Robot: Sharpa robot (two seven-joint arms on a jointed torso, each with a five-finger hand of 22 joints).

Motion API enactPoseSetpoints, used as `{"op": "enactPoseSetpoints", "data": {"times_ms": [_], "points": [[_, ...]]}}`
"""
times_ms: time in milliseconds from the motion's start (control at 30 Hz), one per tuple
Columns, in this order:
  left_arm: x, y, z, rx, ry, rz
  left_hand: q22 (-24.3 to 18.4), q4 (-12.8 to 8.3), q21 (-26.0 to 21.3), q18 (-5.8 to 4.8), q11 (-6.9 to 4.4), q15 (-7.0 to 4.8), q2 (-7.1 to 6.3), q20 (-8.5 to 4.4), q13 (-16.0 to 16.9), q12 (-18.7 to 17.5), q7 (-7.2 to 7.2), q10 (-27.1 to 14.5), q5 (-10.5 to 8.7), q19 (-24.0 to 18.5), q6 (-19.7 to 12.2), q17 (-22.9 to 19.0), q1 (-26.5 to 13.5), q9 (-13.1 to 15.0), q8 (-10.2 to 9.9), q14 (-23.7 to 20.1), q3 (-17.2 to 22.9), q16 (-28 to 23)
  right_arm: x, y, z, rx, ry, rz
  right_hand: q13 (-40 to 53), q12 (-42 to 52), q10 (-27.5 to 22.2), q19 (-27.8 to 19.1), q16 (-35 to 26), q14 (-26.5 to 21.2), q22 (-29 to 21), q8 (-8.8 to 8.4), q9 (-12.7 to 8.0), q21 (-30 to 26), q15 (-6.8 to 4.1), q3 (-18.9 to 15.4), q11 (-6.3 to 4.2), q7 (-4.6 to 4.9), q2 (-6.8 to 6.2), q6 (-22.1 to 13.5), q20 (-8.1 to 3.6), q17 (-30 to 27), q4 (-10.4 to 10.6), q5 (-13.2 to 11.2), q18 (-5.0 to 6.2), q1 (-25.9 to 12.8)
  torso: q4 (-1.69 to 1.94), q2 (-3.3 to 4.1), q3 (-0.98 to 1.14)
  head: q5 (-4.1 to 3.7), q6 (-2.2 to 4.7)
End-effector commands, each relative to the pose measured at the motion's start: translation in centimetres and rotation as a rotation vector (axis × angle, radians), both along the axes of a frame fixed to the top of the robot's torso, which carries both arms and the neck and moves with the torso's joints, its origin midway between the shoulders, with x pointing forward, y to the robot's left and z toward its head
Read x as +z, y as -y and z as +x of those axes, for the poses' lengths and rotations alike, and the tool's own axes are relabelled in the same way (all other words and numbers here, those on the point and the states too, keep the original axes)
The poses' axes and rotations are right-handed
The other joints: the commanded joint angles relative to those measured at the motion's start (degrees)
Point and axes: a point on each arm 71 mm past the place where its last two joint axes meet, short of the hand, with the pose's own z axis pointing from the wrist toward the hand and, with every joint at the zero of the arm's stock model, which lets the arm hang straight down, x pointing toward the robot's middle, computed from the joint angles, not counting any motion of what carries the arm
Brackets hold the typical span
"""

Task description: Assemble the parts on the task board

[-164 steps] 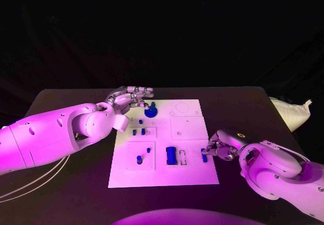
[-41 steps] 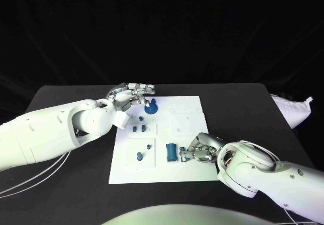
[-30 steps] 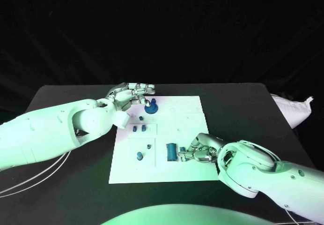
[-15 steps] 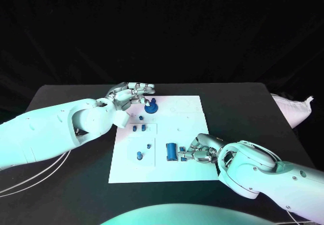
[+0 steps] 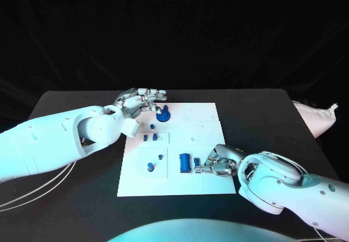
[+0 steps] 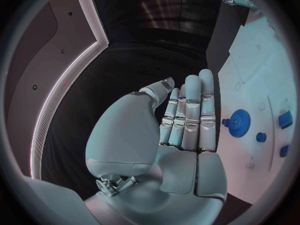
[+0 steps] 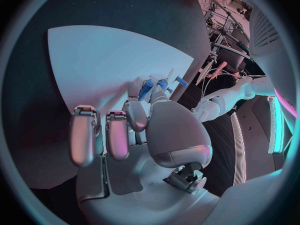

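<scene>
The left arm reaches in across the table, and the left hand [image 5: 141, 102] hovers with its fingers [image 6: 187, 112] straight, side by side, holding nothing. The right hand [image 5: 218, 162] is lowered, its fingertips [image 7: 139, 116] curled downward.

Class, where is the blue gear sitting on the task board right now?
In the head view, the blue gear sits at the far left corner of the task board, just beside the fingertips of the left hand.

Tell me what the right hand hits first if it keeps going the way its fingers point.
Likely the tall blue block on the task board. The right hand points across the board toward it, fingertips already at a small blue part just short of it. Depth unclear.
</scene>
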Motion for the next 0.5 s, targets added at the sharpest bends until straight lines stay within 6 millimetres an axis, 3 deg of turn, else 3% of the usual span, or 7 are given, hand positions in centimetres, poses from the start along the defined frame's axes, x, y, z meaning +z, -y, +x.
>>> {"op": "enactPoseSetpoints", "data": {"times_ms": [33,500], "points": [[0.1,0.12,-0.04,-0.013,0.006,-0.006,-0.08,0.04,-0.27,0.64,0.02,0.08,-0.1,0.29,-0.05,0.2,-0.08,-0.56,0.25,-0.09,-0.48,-0.1,-0.57,-0.08,0.37,-0.27,-0.24,0.34,-0.03,-0.13,-0.18,0.029,-0.001,-0.012,0.09,0.21,0.19,0.14,0.22,4.5,0.07,0.32,0.06,0.22,-0.46,0.0,0.1,-0.06,0.17,-0.27,-0.08,7.36,-0.35,-0.26,-0.96,0.63,-0.01,0.02,0.0,0.03,-0.02],[0.04,0.2,0.07,-0.013,0.005,-0.005,-0.08,0.04,-0.27,0.64,0.02,0.08,-0.1,0.29,-0.05,0.2,-0.08,-0.56,0.25,-0.09,-0.48,-0.1,-0.57,-0.08,0.37,-0.27,-0.24,0.34,-0.2,-0.06,-0.01,0.026,-0.003,-0.015,0.15,0.23,0.22,0.15,0.26,4.51,0.13,0.38,0.09,0.25,-0.42,-0.35,0.15,-0.02,0.89,-0.29,-0.05,7.42,0.19,-0.58,-0.97,0.3,0.08,0.03,-0.05,-0.2,-0.2]]}}
